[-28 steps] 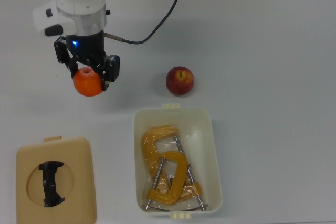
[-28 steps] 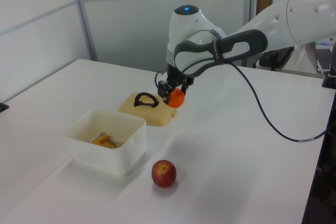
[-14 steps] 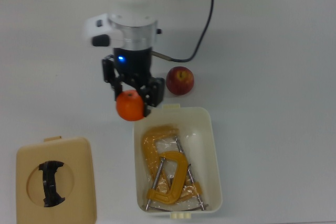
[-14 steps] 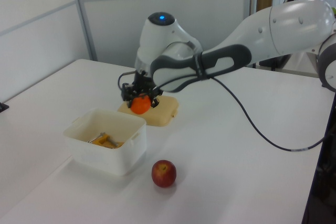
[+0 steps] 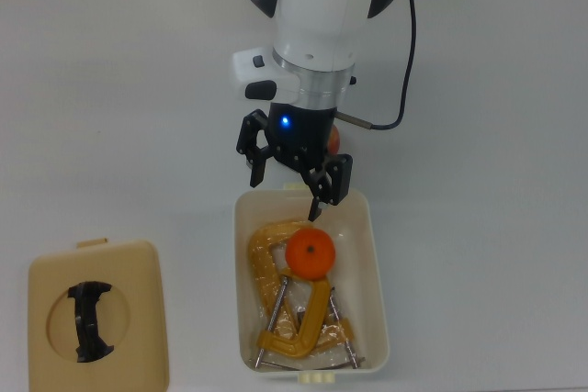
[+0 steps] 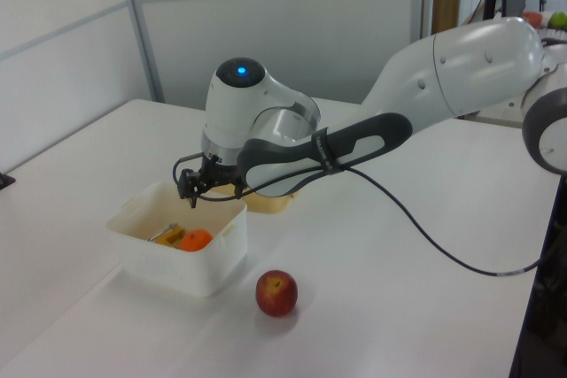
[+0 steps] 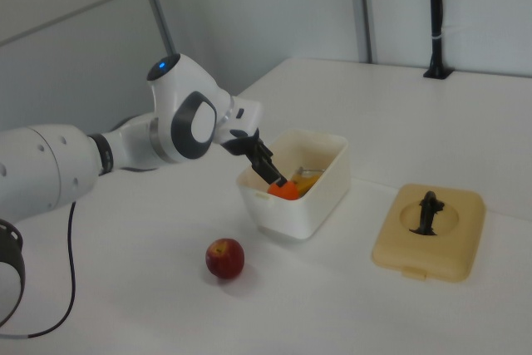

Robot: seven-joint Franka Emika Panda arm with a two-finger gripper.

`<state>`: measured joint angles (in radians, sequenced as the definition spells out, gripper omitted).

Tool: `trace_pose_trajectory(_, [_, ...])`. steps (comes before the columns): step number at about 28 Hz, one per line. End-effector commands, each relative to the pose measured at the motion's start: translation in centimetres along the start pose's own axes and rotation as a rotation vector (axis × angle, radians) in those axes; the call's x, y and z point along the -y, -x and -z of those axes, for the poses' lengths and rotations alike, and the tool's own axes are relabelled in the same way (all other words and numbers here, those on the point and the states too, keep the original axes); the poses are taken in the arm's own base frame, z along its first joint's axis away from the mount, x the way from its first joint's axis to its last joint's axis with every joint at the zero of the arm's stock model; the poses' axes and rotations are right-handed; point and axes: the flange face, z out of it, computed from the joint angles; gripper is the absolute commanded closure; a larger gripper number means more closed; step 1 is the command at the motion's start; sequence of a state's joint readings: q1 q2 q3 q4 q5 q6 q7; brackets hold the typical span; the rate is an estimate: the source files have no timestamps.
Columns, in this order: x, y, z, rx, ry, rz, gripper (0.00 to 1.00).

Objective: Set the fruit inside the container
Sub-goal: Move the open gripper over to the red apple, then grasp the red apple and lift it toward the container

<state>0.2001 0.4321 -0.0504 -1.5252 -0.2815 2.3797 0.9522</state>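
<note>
Tool (image 5: pixel 286 179) above the upper end of the cream-white tub (image 5: pixel 372 254) in the top view, fingers spread apart, nothing held between them. Black fingers (image 5: pixel 327 183) pointing down over the tub's rim. Blue light lit on the wrist.

Tangerine (image 5: pixel 310 253) inside the tub, resting on the yellow-orange clamps (image 5: pixel 280 305), clear of the tool. In the left view, tangerine (image 6: pixel 196 239) visible just above the tub's near wall edge, beside the clamps.

Apple (image 6: pixel 276 293) on the white worktop (image 5: pixel 478 135), outside the tub, just beside its short end; in the top view mostly hidden behind the arm, only a red sliver (image 5: pixel 333 139) showing.

Beige lid with black handle (image 5: pixel 97 319) flat on the worktop, well apart from the tub, at the top view's lower left.
</note>
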Motion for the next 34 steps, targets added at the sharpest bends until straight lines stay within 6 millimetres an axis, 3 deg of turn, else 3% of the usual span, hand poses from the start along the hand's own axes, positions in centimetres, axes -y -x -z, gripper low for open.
trace_pose_trajectory(1, [0.3, -1.0, 2.7, -0.037, -0.022, 0.034, 0.0])
trace_pose_trajectory(5, [0.8, 2.4, 3.3, 0.116, 0.047, 0.301, 0.0])
trace_pose_trajectory(13, [-1.4, 5.5, 5.0, 0.381, 0.051, 0.603, 0.0])
trace_pose_trajectory(17, [-2.0, 7.9, 4.8, 0.413, 0.063, 0.633, 0.0])
trace_pose_trajectory(22, [-2.8, 10.6, 3.1, 0.446, 0.09, 0.668, 0.0])
trace_pose_trajectory(24, [-3.0, 12.8, 1.7, 0.441, 0.096, 0.699, 0.0])
trace_pose_trajectory(29, [-3.5, 14.8, 0.4, 0.395, 0.09, 0.696, 0.0])
trace_pose_trajectory(34, [-3.5, 15.0, -0.7, 0.368, 0.103, 0.671, 0.0])
